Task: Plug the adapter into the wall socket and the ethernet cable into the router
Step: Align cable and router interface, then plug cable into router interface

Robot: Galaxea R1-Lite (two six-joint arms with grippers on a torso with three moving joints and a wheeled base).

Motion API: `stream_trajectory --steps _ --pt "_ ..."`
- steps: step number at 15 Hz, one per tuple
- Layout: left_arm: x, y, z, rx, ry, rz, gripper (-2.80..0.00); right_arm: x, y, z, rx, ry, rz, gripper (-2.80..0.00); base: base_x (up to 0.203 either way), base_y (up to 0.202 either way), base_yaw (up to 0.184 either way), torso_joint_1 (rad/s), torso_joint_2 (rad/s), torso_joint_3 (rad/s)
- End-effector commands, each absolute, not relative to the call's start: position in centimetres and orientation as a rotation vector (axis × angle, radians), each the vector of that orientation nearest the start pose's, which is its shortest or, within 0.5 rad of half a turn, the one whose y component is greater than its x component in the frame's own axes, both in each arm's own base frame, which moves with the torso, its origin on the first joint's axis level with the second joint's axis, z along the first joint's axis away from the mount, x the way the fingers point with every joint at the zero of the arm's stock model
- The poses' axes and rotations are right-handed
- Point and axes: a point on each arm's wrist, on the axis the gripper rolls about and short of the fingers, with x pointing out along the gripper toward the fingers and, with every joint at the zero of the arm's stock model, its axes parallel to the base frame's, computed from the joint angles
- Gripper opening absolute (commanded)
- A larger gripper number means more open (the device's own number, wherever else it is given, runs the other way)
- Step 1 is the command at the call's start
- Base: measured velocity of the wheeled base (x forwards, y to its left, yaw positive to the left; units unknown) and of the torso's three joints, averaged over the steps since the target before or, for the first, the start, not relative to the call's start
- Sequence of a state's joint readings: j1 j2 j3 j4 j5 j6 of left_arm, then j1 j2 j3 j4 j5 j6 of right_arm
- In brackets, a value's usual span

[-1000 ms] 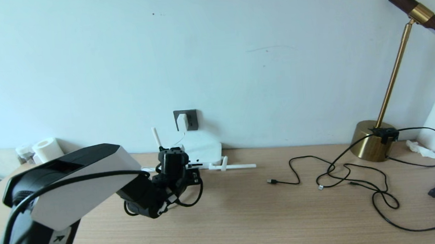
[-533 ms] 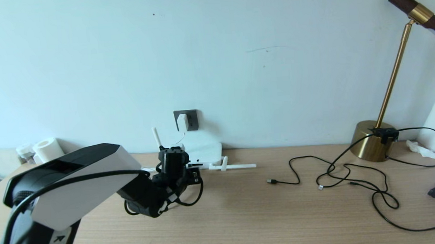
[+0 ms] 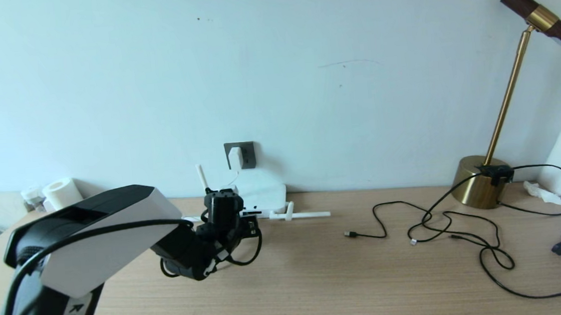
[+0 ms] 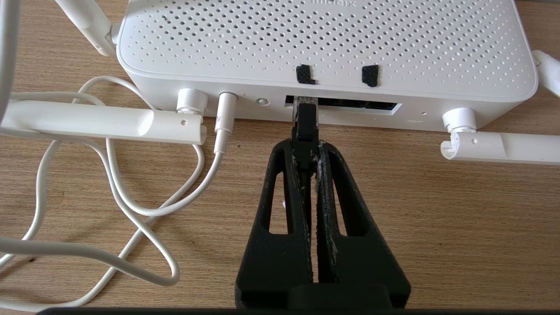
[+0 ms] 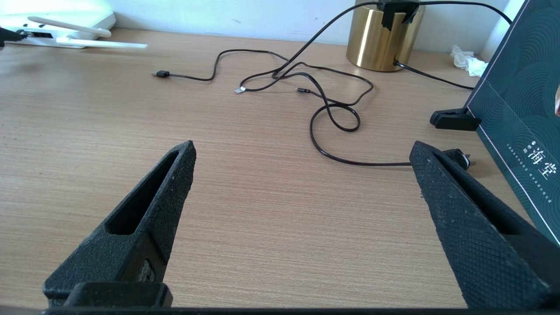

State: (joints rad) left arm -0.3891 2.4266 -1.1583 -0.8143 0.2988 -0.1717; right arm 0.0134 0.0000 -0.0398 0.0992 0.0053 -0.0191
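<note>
The white adapter sits in the dark grey wall socket, and its thin white cord runs to the router's back edge. The white router lies on the desk under the socket. My left gripper is shut on the black plug end of the ethernet cable. The plug's tip is at the left end of the dark port slot; how deep it sits is hidden. A black loop of my arm's own wiring hangs below the gripper. My right gripper hovers open and holds nothing, well above bare desk on the right.
Two router antennas lie flat along the desk. Thin black cables sprawl right of centre, leading to a brass lamp base. A dark patterned box stands at the right edge. A paper roll sits at the far left.
</note>
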Motion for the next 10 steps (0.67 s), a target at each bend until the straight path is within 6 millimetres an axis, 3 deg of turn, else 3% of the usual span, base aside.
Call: stream_trajectory --steps 1,10 --pt "41.12 -16.09 0.77 -0.018 0.430 -0.049 -2.80 -2.60 -0.02 7.63 -0.020 0.061 0.021 0.00 0.000 0.000 0.000 0.000 0.00 0.000" --pt "41.00 -16.07 0.64 -0.016 0.436 -0.049 -2.80 -2.60 -0.02 7.63 -0.020 0.061 0.021 0.00 0.000 0.000 0.000 0.000 0.00 0.000"
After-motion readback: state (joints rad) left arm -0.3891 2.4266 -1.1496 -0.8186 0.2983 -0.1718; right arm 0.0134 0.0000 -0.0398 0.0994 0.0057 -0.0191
